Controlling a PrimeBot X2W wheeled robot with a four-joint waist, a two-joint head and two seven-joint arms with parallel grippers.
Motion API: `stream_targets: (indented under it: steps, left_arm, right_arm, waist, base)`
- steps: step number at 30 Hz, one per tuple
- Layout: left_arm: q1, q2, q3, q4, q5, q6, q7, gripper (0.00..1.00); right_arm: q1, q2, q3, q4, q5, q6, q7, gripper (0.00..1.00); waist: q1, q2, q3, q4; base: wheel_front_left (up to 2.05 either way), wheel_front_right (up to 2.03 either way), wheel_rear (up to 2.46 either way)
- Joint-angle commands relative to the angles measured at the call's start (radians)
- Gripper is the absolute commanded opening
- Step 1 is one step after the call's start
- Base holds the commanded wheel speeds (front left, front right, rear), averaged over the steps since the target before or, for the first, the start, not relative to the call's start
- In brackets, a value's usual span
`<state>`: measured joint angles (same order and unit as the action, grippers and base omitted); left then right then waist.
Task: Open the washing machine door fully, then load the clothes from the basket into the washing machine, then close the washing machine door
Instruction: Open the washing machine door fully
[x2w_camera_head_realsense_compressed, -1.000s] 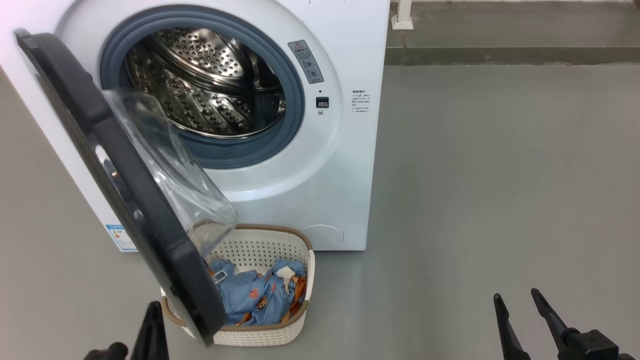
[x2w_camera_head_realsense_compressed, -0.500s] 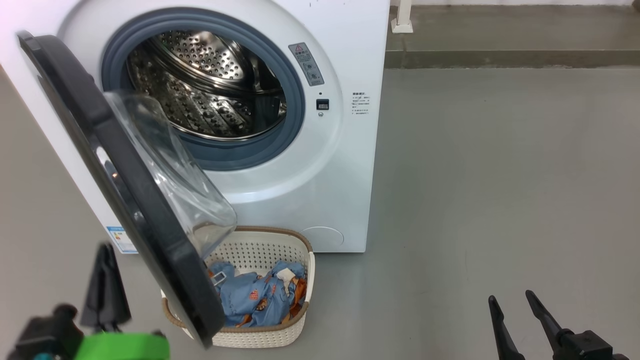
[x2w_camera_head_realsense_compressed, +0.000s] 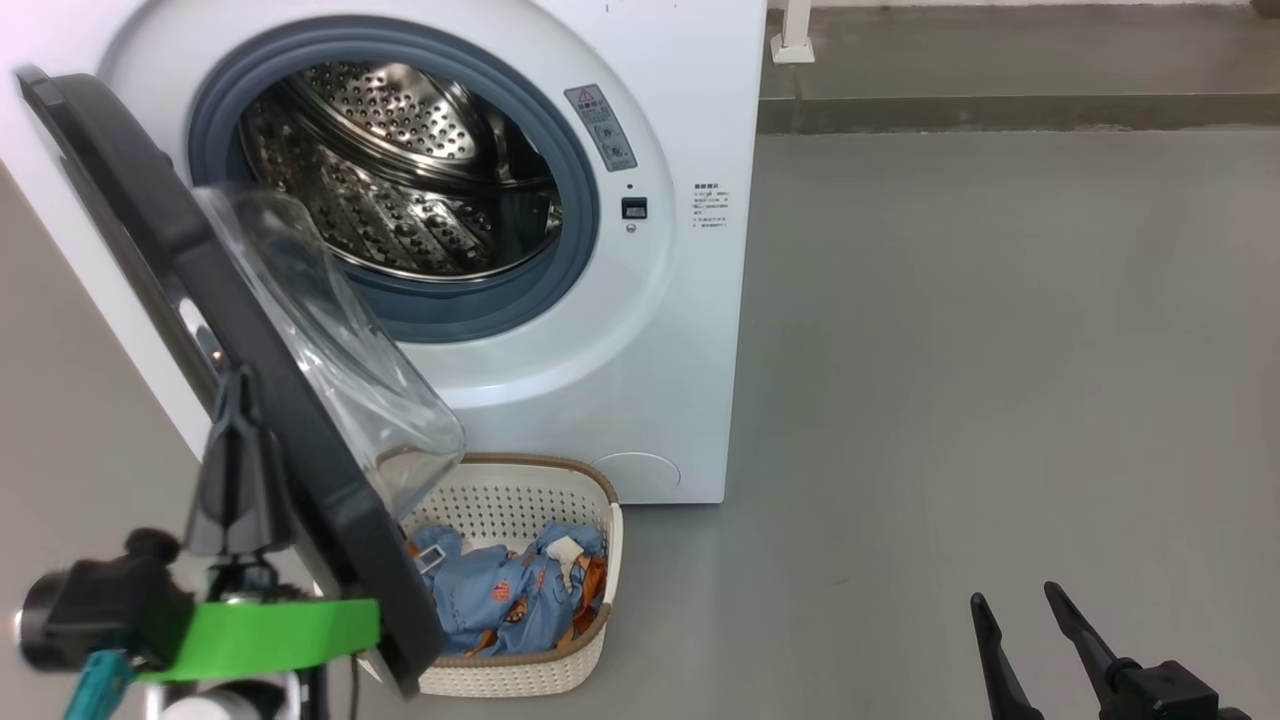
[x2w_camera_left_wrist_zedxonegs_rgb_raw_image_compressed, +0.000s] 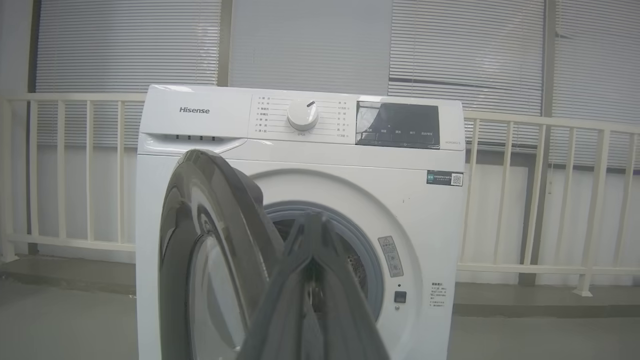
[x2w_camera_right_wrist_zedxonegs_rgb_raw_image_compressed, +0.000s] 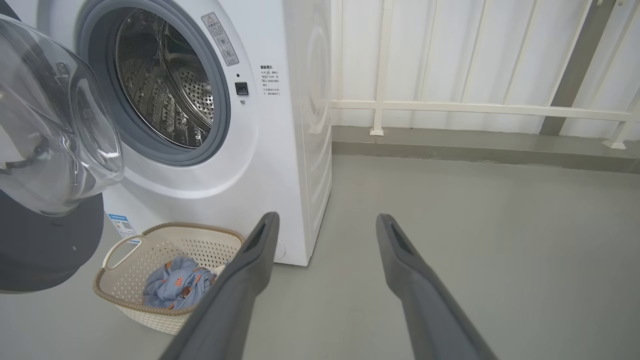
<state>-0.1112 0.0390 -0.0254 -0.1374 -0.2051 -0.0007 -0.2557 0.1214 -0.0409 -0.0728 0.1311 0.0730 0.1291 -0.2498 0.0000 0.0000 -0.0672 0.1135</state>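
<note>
The white washing machine (x2w_camera_head_realsense_compressed: 620, 380) stands with its steel drum exposed. Its door (x2w_camera_head_realsense_compressed: 250, 340), a black rim around a clear glass bowl (x2w_camera_head_realsense_compressed: 330, 330), hangs partly open on the left. Below it sits the cream basket (x2w_camera_head_realsense_compressed: 520, 500) holding the light blue printed clothes (x2w_camera_head_realsense_compressed: 500, 595). My left gripper (x2w_camera_head_realsense_compressed: 235, 385) is shut and empty, its tip in front of the door rim. The left wrist view shows the joined fingers (x2w_camera_left_wrist_zedxonegs_rgb_raw_image_compressed: 312, 260) pointing at the drum opening. My right gripper (x2w_camera_head_realsense_compressed: 1015, 597) is open, low on the right, far from the machine.
Grey floor (x2w_camera_head_realsense_compressed: 1000, 350) spreads wide to the right of the machine. A white railing (x2w_camera_right_wrist_zedxonegs_rgb_raw_image_compressed: 450, 107) and a low kerb (x2w_camera_head_realsense_compressed: 1000, 110) run along the back. The basket (x2w_camera_right_wrist_zedxonegs_rgb_raw_image_compressed: 125, 245) lies partly under the open door's glass (x2w_camera_right_wrist_zedxonegs_rgb_raw_image_compressed: 50, 135).
My left gripper has risen from the bottom left edge up in front of the door's outer rim. The camera shifted slightly. The right gripper and the door have hardly moved.
</note>
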Motion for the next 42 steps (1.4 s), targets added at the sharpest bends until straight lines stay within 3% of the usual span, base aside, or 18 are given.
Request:
stream_targets:
  steps: [1,17,30,42]
  left_arm:
    - [-0.062,0.011,0.010,-0.040,0.017,-0.005,-0.006,0.00]
    - [-0.096,0.011,-0.171,0.008,0.009,-0.013,-0.006,0.00]
    - [-0.057,0.011,-0.265,0.262,-0.079,-0.016,0.025,0.00]
    - [-0.075,0.011,-0.270,0.418,-0.126,-0.009,0.016,0.00]
  right_arm:
    - [-0.041,-0.009,0.028,-0.020,0.011,0.002,-0.012,1.00]
    - [-0.046,-0.009,0.029,-0.018,0.022,0.002,-0.012,1.00]
    - [-0.052,-0.009,0.034,-0.008,0.025,0.002,-0.012,1.00]
    - [-0.049,-0.009,0.040,-0.002,0.026,0.002,-0.012,1.00]
  waist:
    - [0.0000,0.0000,0.001,-0.002]
    - [0.0000,0.0000,0.014,-0.017]
    - [0.0000,0.0000,0.016,-0.022]
    - [0.0000,0.0000,0.018,-0.020]
  base:
    - [0.00,0.00,0.00]
    - [0.00,0.00,0.00]
    - [0.00,0.00,0.00]
    - [0.00,0.00,0.00]
